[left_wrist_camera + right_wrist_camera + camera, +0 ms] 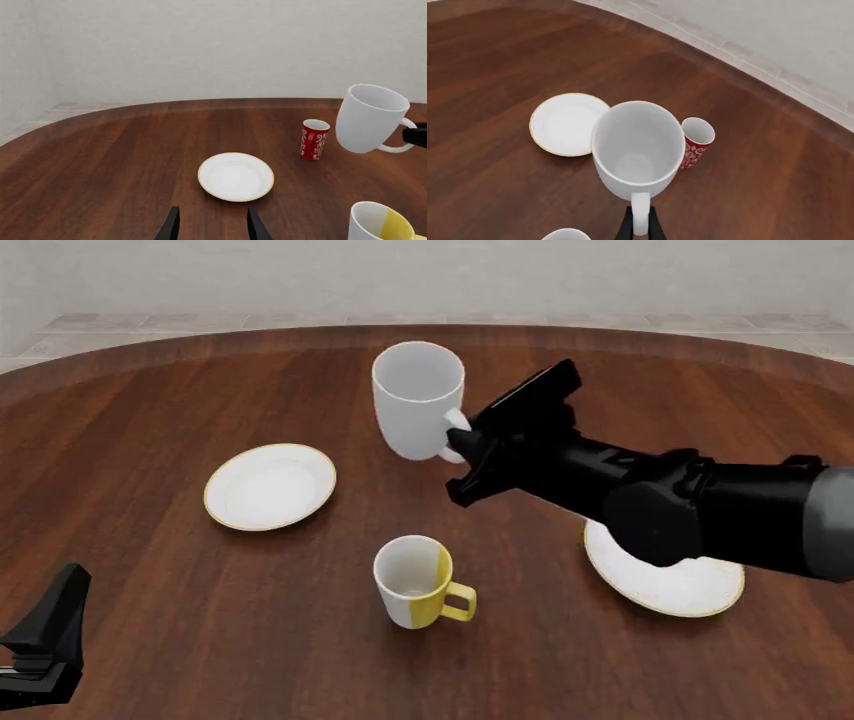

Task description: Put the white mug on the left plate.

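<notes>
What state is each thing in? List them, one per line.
white mug: lifted, held by handle, tilted, empty.
left plate: flat, bare.
right gripper: shut on mug handle.
left gripper: jaws open.
white-and-yellow mug: upright, empty.
red mug: upright.

We see a dark wooden table (160,410) filling the frame. On it lie a plate (270,486) at centre left, another plate (667,585) at lower right, a yellow-and-white mug (414,581) at lower centre, and a red mug (314,139).
</notes>
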Motion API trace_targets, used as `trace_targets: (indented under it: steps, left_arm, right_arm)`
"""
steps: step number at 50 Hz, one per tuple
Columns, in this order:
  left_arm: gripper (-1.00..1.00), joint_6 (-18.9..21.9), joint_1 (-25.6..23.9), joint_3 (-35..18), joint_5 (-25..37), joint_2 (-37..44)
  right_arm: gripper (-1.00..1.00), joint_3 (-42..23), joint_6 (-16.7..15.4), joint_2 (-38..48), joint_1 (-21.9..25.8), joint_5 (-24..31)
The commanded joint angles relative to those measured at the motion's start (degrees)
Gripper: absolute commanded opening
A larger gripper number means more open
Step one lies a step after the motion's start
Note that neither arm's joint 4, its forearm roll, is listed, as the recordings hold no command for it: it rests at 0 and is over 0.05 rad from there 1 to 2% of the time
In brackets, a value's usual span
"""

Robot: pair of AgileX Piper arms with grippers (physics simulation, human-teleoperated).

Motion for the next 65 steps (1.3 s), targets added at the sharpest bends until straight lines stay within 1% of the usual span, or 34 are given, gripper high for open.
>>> trace_targets:
  steps: [1, 21, 32, 36, 65]
  left_arm:
    - [1.0, 0.0, 0.0, 0.0, 0.0, 0.0]
    - [1.0, 0.0, 0.0, 0.0, 0.0, 0.0]
    - [1.0, 0.0, 0.0, 0.0, 0.0, 0.0]
    - [1.0, 0.0, 0.0, 0.0, 0.0, 0.0]
    - [1.0, 0.0, 0.0, 0.0, 0.0, 0.0]
  right_arm:
    - [-1.0, -4.52, 0.64, 2.99, 0.72, 0.99]
    - [-1.0, -12.46, 0.03, 9.81, 2.23, 2.24]
    - [-1.0, -16.1, 0.26, 12.76, 2.97, 3.09]
    - [-1.0, -18.46, 0.48, 13.98, 3.4, 3.93]
    - [-1.0, -24.68, 1.05, 20.58, 4.61, 4.65]
